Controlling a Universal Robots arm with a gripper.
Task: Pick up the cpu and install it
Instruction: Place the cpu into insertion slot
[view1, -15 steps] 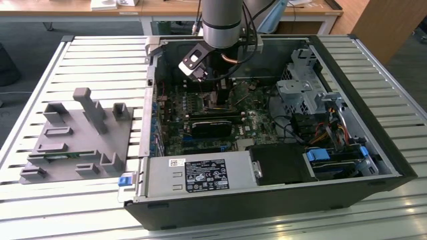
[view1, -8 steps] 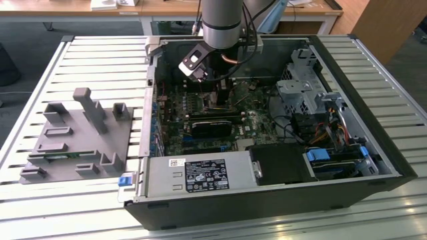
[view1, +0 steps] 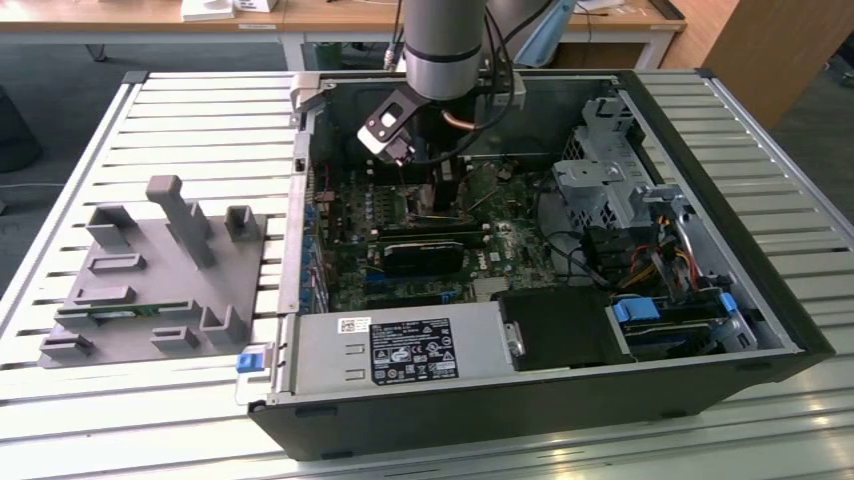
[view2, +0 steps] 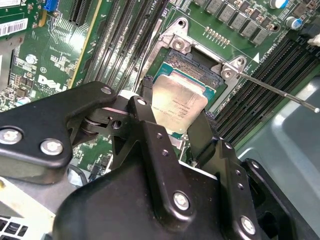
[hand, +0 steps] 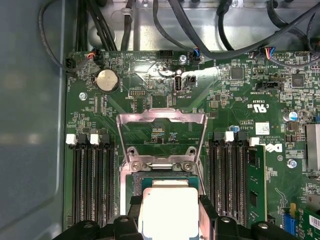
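Observation:
The cpu (view2: 179, 104) (hand: 169, 210) is a thin square chip with a silver metal top. My gripper (view2: 172, 120) (hand: 169, 216) is shut on it, one black finger (view2: 144, 112) on each of two opposite edges. The chip hangs just over the open motherboard socket (view2: 192, 64) (hand: 161, 175) and covers part of it; I cannot tell whether it touches. The socket's metal load plate (hand: 161, 131) is swung up and open. In the exterior view the arm reaches down into the open computer case (view1: 747, 300), with the gripper (view1: 430, 195) low over the board.
A thin metal socket lever (view2: 280, 92) sticks out beside the socket. Black memory slots (hand: 90, 180) flank it, and a green memory stick (hand: 256, 180) stands on one side. A power supply (view1: 394, 350), drive cage (view1: 607, 175) and cables crowd the case. A grey fixture (view1: 154, 270) lies on the slatted table.

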